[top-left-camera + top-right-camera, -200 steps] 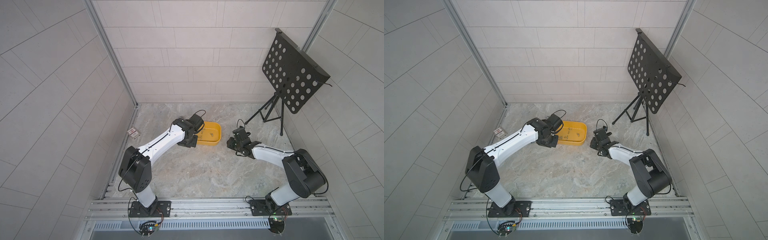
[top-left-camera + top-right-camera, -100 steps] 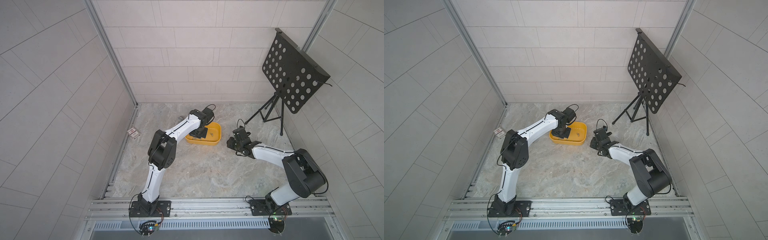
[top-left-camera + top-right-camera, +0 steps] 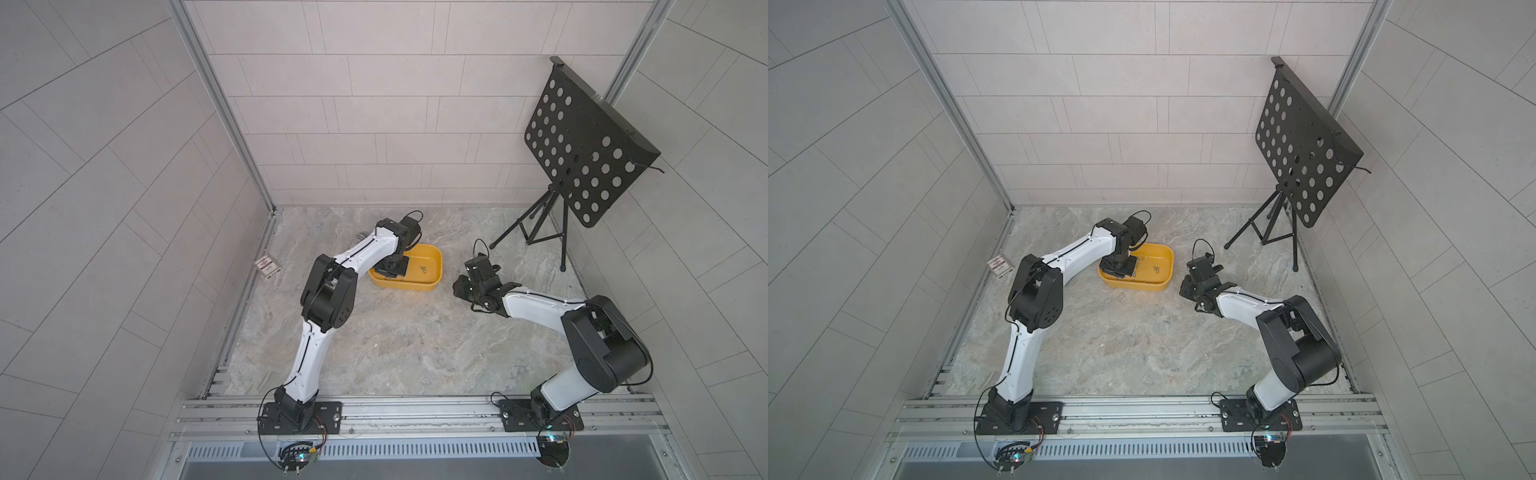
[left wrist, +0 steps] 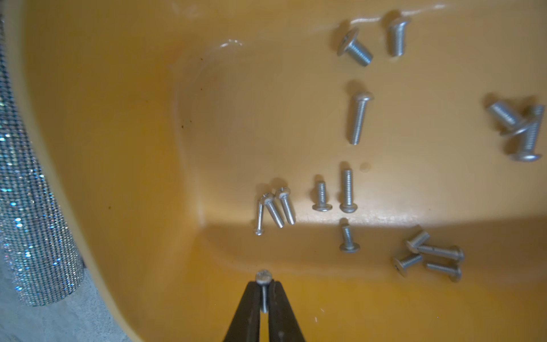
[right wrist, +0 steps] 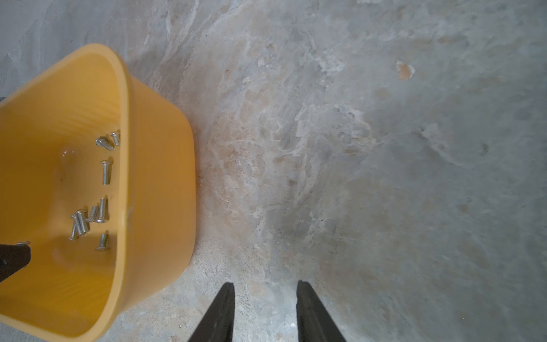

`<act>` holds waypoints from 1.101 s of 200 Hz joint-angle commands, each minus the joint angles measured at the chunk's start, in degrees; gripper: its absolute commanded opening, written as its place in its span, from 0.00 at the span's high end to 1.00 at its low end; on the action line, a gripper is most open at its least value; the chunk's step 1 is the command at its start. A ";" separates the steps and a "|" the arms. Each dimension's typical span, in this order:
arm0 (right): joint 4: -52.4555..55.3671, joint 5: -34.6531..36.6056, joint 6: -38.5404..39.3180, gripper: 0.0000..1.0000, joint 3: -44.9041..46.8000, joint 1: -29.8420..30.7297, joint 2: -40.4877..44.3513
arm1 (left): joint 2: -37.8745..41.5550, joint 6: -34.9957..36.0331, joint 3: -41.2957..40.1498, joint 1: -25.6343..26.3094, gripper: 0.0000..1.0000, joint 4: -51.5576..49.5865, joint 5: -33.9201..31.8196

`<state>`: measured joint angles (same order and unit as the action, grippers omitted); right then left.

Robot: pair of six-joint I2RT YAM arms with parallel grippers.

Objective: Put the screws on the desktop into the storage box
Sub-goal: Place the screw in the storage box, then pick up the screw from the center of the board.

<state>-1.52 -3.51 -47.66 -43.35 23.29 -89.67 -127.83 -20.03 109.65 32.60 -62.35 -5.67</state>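
The yellow storage box (image 3: 439, 266) (image 3: 1170, 266) sits on the marble desktop (image 3: 395, 353) towards the back. My left gripper (image 4: 263, 285) reaches down into it, shut on one small silver screw (image 4: 263, 277) whose head sticks out past the fingertips. Several screws (image 4: 358, 118) (image 5: 105, 171) lie on the box floor. A loose screw (image 3: 438, 320) (image 3: 1167, 320) lies on the desktop in front of the box. My right gripper (image 5: 265, 285) hovers open and empty over bare desktop just right of the box wall (image 5: 157, 183).
A glittery tube (image 4: 32, 207) lies against the box's outer left side. A small red-and-white card box (image 3: 267, 267) rests by the left wall. A black perforated music stand (image 3: 582, 145) on a tripod (image 3: 540, 232) occupies the back right corner.
My left arm has swung from the box's left side to above it, elbow lowered, bringing the gripper with its screw down inside. The right arm has stayed put.
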 commanded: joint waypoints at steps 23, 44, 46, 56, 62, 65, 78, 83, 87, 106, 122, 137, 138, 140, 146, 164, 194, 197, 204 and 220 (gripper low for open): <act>0.43 0.34 0.11 0.61 -0.59 -0.17 -0.54 | 1.09 0.52 1.32 -0.08 0.75 -0.59 -0.72; 0.38 0.31 0.04 0.61 -0.46 -0.17 -0.42 | 3.55 0.43 0.44 -0.08 0.68 -0.08 -0.66; 0.38 0.27 0.07 0.60 -0.45 -0.17 -0.42 | 3.90 0.43 0.32 -0.04 0.67 0.01 -0.66; 0.38 0.30 0.03 0.60 -0.40 -0.17 -0.33 | 5.59 0.43 -0.33 -0.01 0.65 0.36 -0.81; 0.38 0.34 0.07 0.60 -0.33 -0.17 -0.25 | 6.81 0.43 -0.77 -0.05 0.63 0.55 -0.91; 0.38 0.34 0.04 0.61 -0.31 -0.17 -0.24 | 7.41 0.43 -1.06 -0.05 0.62 0.63 -0.98; 0.38 0.31 0.10 0.60 -0.26 -0.17 -0.16 | 10.41 0.43 -2.23 -0.08 0.59 0.83 -1.56; 0.38 0.34 0.03 0.60 -0.24 -0.17 -0.07 | 11.53 0.51 -2.75 -0.06 0.58 0.78 -1.91; 0.34 0.34 0.04 0.60 -0.16 -0.17 0.01 | 12.51 0.51 -3.26 -0.06 0.57 0.74 -2.16; 0.22 0.29 0.18 0.61 -0.06 -0.17 0.19 | 17.39 0.83 -6.14 -0.18 0.56 0.99 -3.09; -0.04 0.01 0.36 0.60 0.24 -0.09 0.61 | 21.34 1.05 -9.36 -0.80 0.55 1.30 -3.77; 0.00 -0.57 0.62 0.60 0.29 0.01 1.11 | 25.19 1.05 -12.74 -1.75 0.54 1.78 -4.61; 0.01 -0.60 0.63 0.60 0.29 0.01 1.18 | 25.36 1.05 -13.07 -1.88 0.54 1.83 -4.61; 0.02 -0.73 0.68 0.60 0.29 0.05 1.19 | 25.90 1.11 -13.52 -2.05 0.53 1.98 -4.63; 0.23 -1.06 0.88 0.60 0.22 0.09 1.49 | 27.51 1.34 -15.19 -2.65 0.53 2.49 -4.61; 1.05 -1.90 1.18 0.60 0.17 0.38 2.18 | 31.59 1.62 -20.35 -4.73 0.52 4.37 -4.20; 2.35 -2.04 1.15 0.60 0.85 2.14 3.52 | 36.34 2.45 -26.94 -7.97 0.52 6.92 -2.83; 2.59 -1.91 1.23 0.60 0.82 2.41 3.65 | 36.68 2.53 -27.47 -8.22 0.52 7.19 -2.71; 3.27 -1.63 1.32 0.60 0.82 3.13 4.11 | 37.39 2.67 -28.49 -8.76 0.52 7.64 -2.31; 5.36 -0.74 1.97 0.60 0.70 4.46 5.56 | 38.38 2.97 -30.00 -9.47 0.52 8.31 -1.81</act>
<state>0.12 -5.39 -46.92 -43.33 25.93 -87.00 -92.01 -18.31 81.60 23.83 -56.21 -8.34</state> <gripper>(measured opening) 0.402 0.484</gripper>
